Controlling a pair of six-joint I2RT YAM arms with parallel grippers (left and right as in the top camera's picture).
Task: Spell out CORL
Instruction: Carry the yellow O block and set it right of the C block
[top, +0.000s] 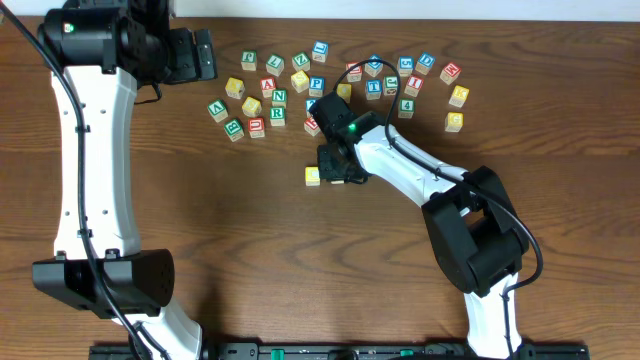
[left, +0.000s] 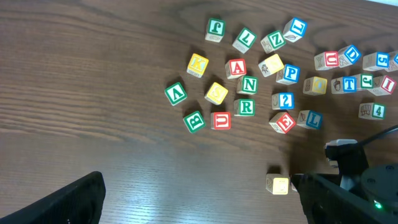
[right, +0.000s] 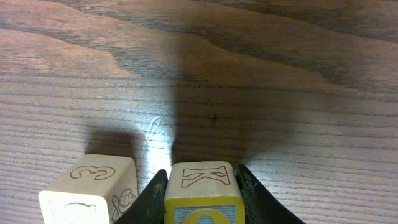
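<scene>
Right wrist view: my right gripper (right: 203, 191) is clamped on a yellow-edged wooden cube (right: 202, 177) showing K, just beside a pale wooden cube (right: 90, 186) marked 3 on the brown table (right: 261, 74) (their top letters are cut off). I judge one placed, one still held, two left: the green-R white cube (left: 246, 107) and blue-L white cube (left: 313, 119) sit in the pile (left: 249, 84); left gripper (top: 203, 55) gapes empty.

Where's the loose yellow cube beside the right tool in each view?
Overhead: yellow cube, near centre, just left of the right tool.
Left wrist: bottom edge, right of centre, at the tool's tip.
Right wrist: bottom left, pale side faces showing, next to the held cube.
Shared landmark: the right tool, shut on the held cube.
</scene>
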